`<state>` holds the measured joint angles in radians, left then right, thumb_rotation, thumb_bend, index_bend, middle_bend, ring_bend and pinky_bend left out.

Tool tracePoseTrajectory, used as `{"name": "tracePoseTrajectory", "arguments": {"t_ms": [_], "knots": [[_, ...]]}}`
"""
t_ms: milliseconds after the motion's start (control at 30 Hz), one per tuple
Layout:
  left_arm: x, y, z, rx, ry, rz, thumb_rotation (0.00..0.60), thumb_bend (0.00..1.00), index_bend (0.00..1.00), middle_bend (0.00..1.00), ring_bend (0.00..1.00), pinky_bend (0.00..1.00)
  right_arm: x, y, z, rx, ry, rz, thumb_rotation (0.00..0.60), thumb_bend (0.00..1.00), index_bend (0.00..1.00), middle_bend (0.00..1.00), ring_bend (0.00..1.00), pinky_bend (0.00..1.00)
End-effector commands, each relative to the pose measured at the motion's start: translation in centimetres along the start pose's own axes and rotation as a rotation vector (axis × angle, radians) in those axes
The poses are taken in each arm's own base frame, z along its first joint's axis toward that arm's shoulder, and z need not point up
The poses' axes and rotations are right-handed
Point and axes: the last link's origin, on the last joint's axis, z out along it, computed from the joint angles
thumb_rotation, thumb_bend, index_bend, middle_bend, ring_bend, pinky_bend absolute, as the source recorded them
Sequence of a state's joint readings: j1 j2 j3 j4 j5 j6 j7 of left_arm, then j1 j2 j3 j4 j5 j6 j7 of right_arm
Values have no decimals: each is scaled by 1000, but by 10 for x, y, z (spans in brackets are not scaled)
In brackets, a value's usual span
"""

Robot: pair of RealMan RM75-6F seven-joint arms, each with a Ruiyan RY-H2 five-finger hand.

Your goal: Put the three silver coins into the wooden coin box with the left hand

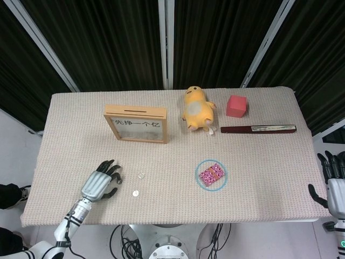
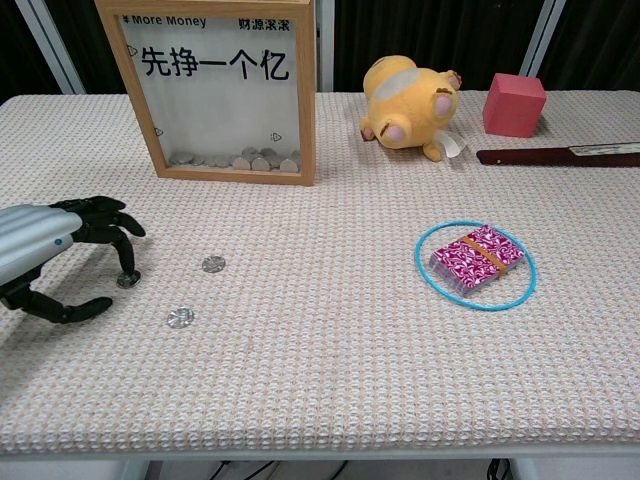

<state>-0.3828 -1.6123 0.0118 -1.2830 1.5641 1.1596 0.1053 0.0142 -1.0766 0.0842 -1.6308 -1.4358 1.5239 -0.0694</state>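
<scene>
Handling three small flat silver metal coins: light, stiff, thin and slick, lying flush on nubbly beige woven table cloth [image 2: 330,380], so likely best pinched at opposite rim edges or tipped up first. Nearest coin [image 2: 126,281] under left hand [image 2: 60,250] fingertips [image 2: 132,270], fingers curled down, thumb apart, nothing gripped; other two coins [image 2: 213,264] [image 2: 181,318] just right. Wooden glass-fronted coin box [image 2: 215,90] upright well behind; right hand [image 1: 335,186] off table edge, fingers spread, empty.
</scene>
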Motion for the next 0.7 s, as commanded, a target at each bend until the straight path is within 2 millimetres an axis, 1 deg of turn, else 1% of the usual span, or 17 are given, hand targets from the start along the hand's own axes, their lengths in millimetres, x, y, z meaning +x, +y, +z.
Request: {"name": "tracePoseTrajectory", "arguments": {"t_ms": [33,700], "knots": [[0,0,0,2,-3,-3,600,288,424,169,33,95,-1,0,1,-1,-5,1,600,284,0,0,0,0],[-3,3,4,-14,-13,-29,600,287,392,169,33,94,-5,0,2,-8,-33,-6,600,297,0,0,0,0]]}}
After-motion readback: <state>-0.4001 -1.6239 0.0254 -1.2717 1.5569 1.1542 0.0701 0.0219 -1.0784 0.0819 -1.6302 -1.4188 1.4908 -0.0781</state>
